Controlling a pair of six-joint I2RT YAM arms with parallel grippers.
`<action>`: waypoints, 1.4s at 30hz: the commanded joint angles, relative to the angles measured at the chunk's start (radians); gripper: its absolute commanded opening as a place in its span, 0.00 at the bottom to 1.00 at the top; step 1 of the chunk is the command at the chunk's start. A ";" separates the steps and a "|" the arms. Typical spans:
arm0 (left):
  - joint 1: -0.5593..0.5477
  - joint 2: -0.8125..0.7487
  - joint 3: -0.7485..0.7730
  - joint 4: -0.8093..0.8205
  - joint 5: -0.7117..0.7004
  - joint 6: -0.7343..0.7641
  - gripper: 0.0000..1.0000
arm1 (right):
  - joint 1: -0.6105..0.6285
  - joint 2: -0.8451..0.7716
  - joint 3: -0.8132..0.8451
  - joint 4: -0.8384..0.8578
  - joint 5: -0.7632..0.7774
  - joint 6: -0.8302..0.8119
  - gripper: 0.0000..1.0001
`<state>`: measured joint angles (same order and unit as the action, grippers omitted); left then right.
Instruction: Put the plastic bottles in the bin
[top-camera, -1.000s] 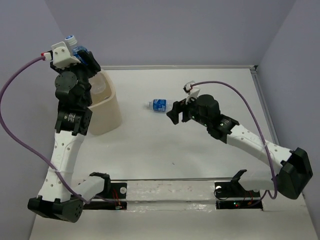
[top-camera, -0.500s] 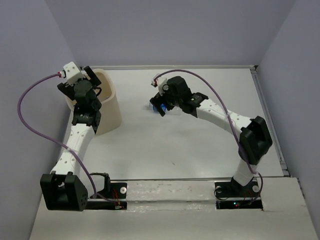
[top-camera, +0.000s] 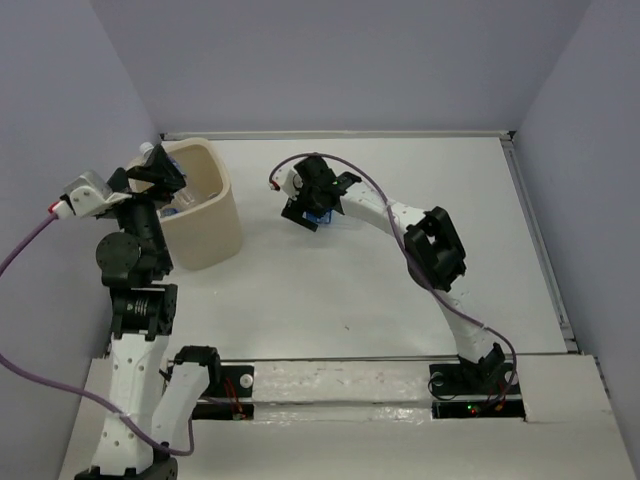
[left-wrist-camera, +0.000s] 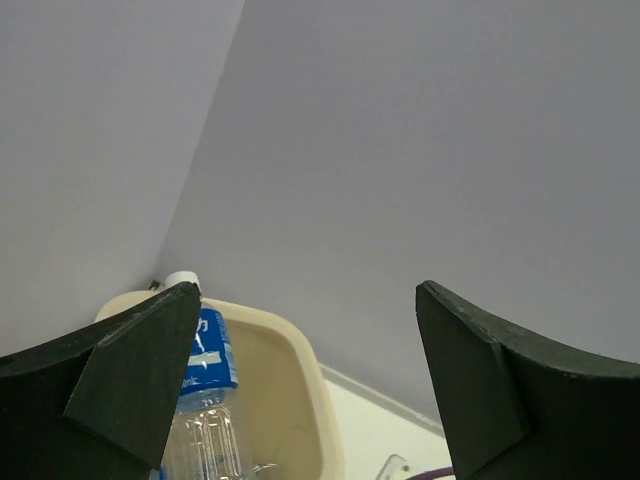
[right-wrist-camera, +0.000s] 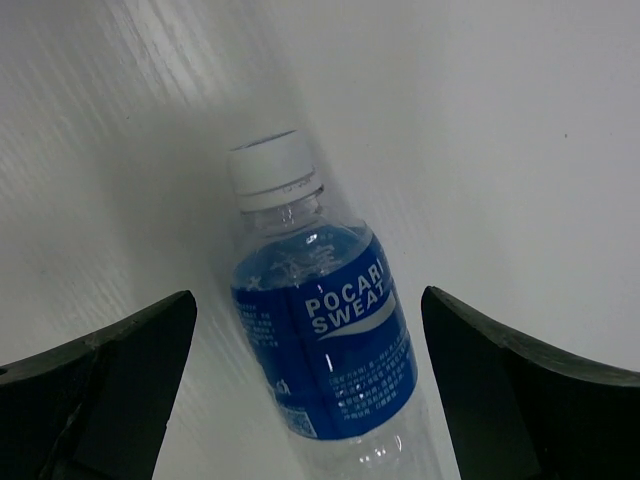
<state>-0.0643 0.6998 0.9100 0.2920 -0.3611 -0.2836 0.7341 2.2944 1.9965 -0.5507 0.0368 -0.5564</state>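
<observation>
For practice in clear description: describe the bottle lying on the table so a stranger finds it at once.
On the white table, right of the cream bin, the right gripper hangs open over one bottle. It lies on its side on the table itself, while the other visible bottles are inside the bin.

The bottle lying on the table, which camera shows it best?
Right wrist: the bottle lies between the open fingers of the right gripper, white cap and blue label plain. The top view shows only a blue sliver under that gripper. The left wrist view misses it.
</observation>
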 joint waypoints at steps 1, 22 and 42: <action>-0.003 -0.103 0.003 -0.134 0.117 -0.042 0.99 | 0.007 0.084 0.149 -0.075 0.038 -0.076 1.00; -0.005 -0.149 0.276 -0.541 0.548 -0.155 0.99 | 0.007 -0.319 0.009 0.127 -0.179 0.119 0.27; -0.061 -0.186 0.386 -0.413 0.815 -0.241 0.99 | 0.087 0.155 0.773 1.305 -0.653 1.230 0.18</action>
<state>-0.1047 0.5304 1.2751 -0.1688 0.3923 -0.5323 0.7975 2.2223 2.4401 0.6476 -0.5400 0.4263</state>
